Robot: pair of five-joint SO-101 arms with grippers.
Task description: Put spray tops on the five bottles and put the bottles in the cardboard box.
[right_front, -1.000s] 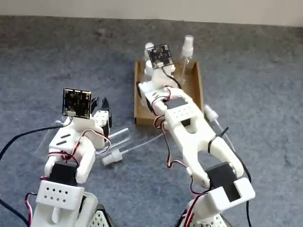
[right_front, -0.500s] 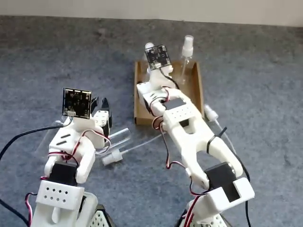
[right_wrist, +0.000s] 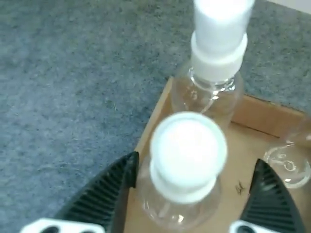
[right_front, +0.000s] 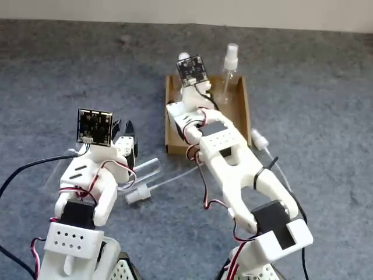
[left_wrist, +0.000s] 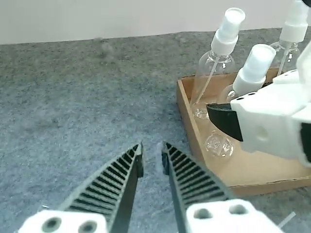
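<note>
While the right arm reaches over the shallow brown cardboard box [right_front: 238, 119], its right gripper [right_wrist: 194, 165] stands wide open around a clear plastic bottle with a white spray top [right_wrist: 187, 153]. The bottle stands upright inside the box, near the box's left wall. The black ribbed fingers [right_wrist: 119, 182] sit on either side of the bottle with a gap showing on both sides, so they do not squeeze it.

Just behind that bottle, at the box's far left corner, stands a second clear capped bottle [right_wrist: 214, 73], also upright. A third clear capped bottle [right_front: 230, 73] stands upright at the box's far right corner. The left wrist view shows all three bottles standing inside the box.

Well to the left of the box, the left gripper [left_wrist: 151, 158] hangs over the grey carpeted tabletop [right_front: 70, 70]. Its jaws are only narrowly parted and hold nothing.

Between the left arm and the box's near left corner, a clear uncapped bottle [right_front: 145, 165] lies on its side on the carpet. Just nearer than it lies a loose white spray top [right_front: 137, 194], whose thin dip tube points toward the box. Another loose white spray top [right_front: 259, 140] lies just beside the box's near right corner.
</note>
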